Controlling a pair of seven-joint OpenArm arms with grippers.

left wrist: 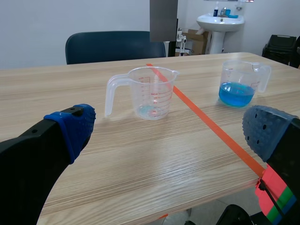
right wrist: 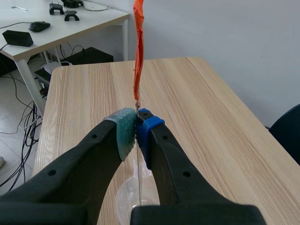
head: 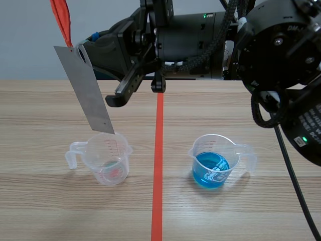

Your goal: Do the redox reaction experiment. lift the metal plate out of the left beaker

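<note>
One sideways swing and the metal plate (head: 85, 93), clenched in my right claw (right wrist: 136, 127), would clear the left beaker (head: 108, 163).

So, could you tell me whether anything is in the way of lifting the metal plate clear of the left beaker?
Nothing visible does. The metal plate, clamped in the right gripper, hangs above the left beaker with open air around it.

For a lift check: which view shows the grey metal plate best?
Scene view: the grey metal plate hangs full-length, tilted, lower edge above the clear plastic beaker. Left wrist shows only its lower end; right wrist sees it edge-on in the right gripper.
</note>
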